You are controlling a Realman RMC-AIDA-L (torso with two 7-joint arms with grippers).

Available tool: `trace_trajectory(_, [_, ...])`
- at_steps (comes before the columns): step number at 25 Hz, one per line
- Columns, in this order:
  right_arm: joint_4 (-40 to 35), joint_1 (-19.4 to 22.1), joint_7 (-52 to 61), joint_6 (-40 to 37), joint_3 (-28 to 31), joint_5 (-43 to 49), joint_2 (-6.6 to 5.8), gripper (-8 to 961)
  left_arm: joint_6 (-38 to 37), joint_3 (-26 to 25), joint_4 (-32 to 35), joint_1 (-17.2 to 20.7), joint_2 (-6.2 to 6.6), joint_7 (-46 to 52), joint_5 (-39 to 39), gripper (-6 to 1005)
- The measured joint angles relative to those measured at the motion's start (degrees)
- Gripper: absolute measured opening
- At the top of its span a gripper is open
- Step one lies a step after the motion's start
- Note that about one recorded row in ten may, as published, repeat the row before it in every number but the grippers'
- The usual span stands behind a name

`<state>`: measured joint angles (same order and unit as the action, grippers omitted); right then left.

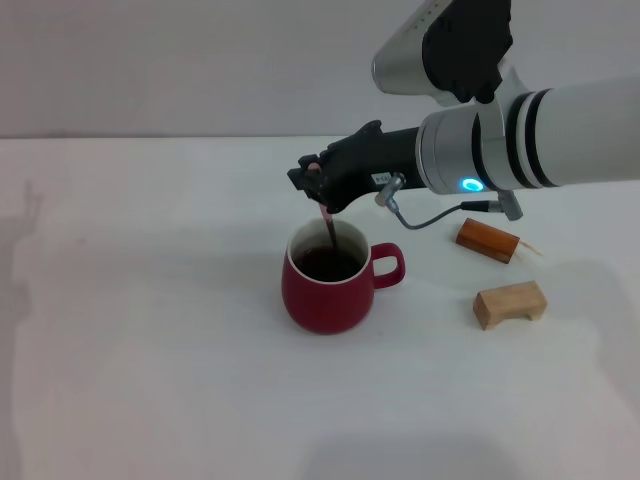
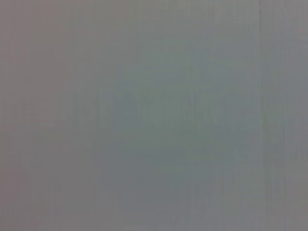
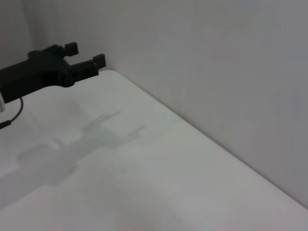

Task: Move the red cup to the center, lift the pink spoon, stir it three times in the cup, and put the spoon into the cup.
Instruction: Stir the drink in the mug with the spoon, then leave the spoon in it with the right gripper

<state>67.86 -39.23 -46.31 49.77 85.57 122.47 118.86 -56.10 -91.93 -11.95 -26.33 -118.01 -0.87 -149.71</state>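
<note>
The red cup [image 1: 325, 296] stands on the white table near the middle, its handle to the right and dark liquid inside. My right gripper [image 1: 318, 192] hangs just above the cup's rim, shut on the pink spoon [image 1: 327, 226]. The spoon hangs almost upright with its lower end in the liquid. A bit of pink handle shows between the fingers. The left arm shows only in the right wrist view, and the left wrist view is blank grey. The right wrist view shows a black gripper [image 3: 85, 57] over bare table, with no cup or spoon there.
Two wooden blocks lie to the right of the cup: a reddish-brown one [image 1: 487, 240] and a pale arch-shaped one [image 1: 510, 303]. The right forearm [image 1: 520, 140] reaches in from the right above them. The table's far edge meets a grey wall.
</note>
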Motion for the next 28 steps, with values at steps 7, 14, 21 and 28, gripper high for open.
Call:
trace_trajectory(7, [1.5, 0.6, 0.1, 0.8, -1.9, -1.4, 0.14, 136, 0.0, 0.0, 0.0, -0.1, 0.06, 0.0, 0.0, 846])
trace_trajectory(14, [0.4, -0.4, -0.4, -4.6, -5.0, -2.5, 0.15, 139, 0.0, 0.0, 0.0, 0.0, 0.07, 0.0, 0.0, 847])
trace_trajectory(21, [-2.2, -2.1, 0.3, -6.1, -4.6, -0.6, 0.02, 142, -0.2, 0.1, 0.0, 0.0, -0.01, 0.0, 0.0, 847])
trace_trajectory(28, [0.7, -1.6, 3.1, -2.1, -4.3, 3.3, -0.03, 145, -0.4, 0.3, 0.0, 0.0, -0.03, 0.2, 0.0, 846])
